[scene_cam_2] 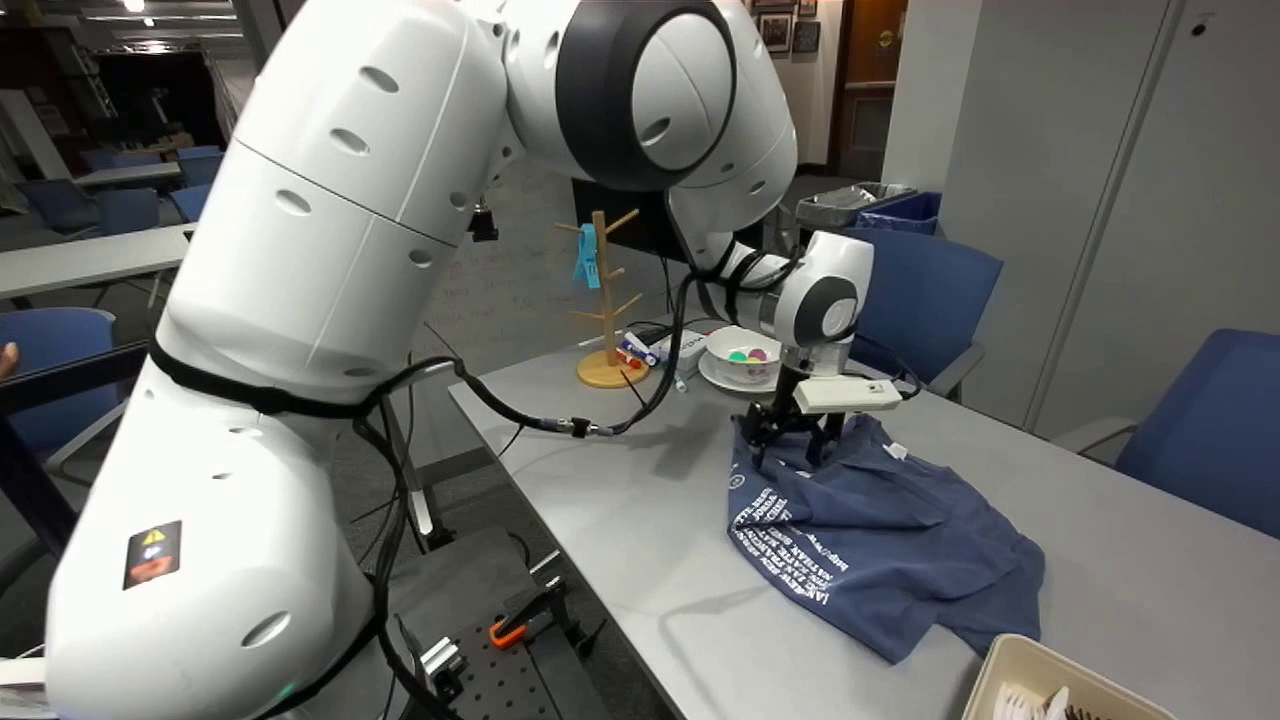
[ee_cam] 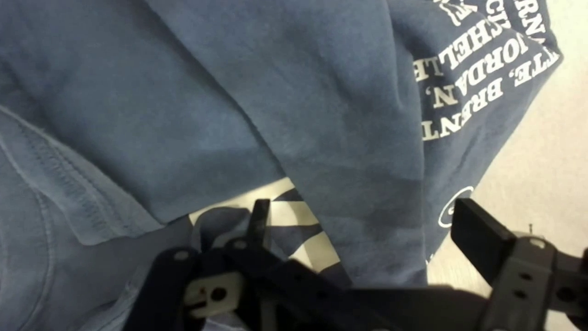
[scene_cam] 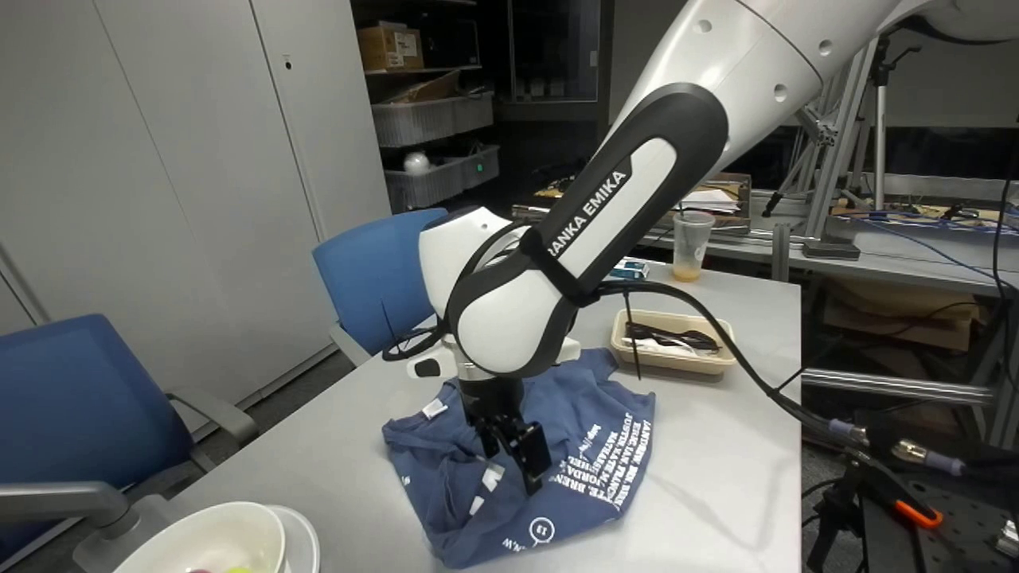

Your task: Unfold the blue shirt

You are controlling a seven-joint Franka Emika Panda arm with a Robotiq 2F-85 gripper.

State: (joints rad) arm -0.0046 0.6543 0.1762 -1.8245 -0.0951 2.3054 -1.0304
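The blue shirt (scene_cam: 569,406) lies crumpled and partly folded over itself on the grey table, with white lettering along one side. It also shows in an exterior view (scene_cam_2: 900,545) and in the wrist view (ee_cam: 312,115). A white tag sticks up near one edge. In the wrist view, light patches with dark bands show between the folds. My gripper (scene_cam: 512,468) points down over the shirt, close to the cloth; it also shows in an exterior view (scene_cam_2: 786,458). In the wrist view the gripper (ee_cam: 360,209) has its fingers wide apart, with folded cloth below and between them. I cannot tell whether the fingertips touch the cloth.
A beige tray (scene_cam: 673,360) with cutlery and a black item stands beside the shirt. A white bowl (scene_cam_2: 735,352) on a plate holds colored balls. A wooden stand (scene_cam_2: 608,368), markers and a plastic cup (scene_cam: 691,239) are on the table. Blue chairs (scene_cam: 374,270) line one side.
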